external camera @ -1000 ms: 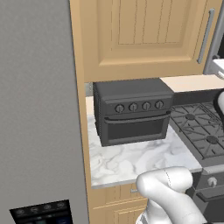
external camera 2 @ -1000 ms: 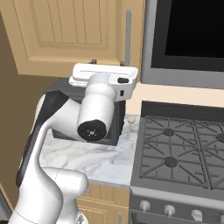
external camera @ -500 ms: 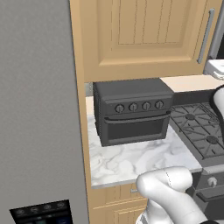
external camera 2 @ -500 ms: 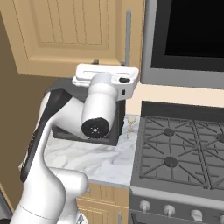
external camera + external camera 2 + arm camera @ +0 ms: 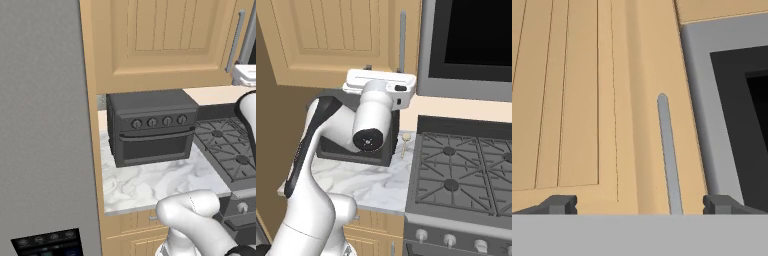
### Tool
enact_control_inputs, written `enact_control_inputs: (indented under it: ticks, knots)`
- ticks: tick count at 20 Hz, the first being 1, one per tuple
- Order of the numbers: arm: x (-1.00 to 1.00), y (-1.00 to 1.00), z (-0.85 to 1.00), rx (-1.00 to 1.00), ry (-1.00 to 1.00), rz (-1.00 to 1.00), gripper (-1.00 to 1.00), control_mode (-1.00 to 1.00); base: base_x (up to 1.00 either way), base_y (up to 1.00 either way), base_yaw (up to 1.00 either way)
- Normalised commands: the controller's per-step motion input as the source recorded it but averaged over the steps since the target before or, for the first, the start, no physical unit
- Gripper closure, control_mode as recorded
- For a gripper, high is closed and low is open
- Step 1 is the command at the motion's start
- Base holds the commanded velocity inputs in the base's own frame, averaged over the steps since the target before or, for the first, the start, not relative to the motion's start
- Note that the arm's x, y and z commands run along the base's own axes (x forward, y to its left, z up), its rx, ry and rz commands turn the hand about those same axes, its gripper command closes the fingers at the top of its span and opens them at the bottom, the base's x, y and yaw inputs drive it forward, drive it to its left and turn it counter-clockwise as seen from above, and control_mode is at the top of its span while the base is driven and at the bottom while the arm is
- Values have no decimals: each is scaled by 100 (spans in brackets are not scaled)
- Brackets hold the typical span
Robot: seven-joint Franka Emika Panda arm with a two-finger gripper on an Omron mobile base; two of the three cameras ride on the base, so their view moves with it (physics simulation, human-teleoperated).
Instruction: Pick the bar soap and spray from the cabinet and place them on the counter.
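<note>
Facing the shut cabinet (image 5: pixel 587 100) door, the tool (image 5: pixel 639 205) has its fingertips (image 5: pixel 559 204) spread wide, empty, touching nothing, with the grey bar handle (image 5: pixel 669 160) between them; below lies the marble counter (image 5: pixel 150 182).

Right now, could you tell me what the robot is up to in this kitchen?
The white arm has its claw raised in front of the closed cabinet, fingers spread wide and empty, lined up with the grey bar handle. The door is not yet opened, so the soap and spray inside are hidden. Below, the marble counter carries a dark toaster oven, with the stove beside it.
</note>
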Motion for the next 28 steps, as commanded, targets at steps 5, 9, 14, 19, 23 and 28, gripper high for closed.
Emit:
enact_control_inputs:
  ticks: [5,9,14,19,23,28]
  knots:
    - [13,-9,2,4,0,0,-100,-100,0,0,0]
    - [13,-4,0,2,0,0,-100,-100,0,0,0]
    - [14,0,0,2,0,0,-100,-100,0,0,0]
    - [13,0,0,1,0,0,-100,-100,0,0,0]
    - [15,0,0,1,0,0,-100,-100,0,0,0]
    - [18,0,0,1,0,0,-100,-100,0,0,0]
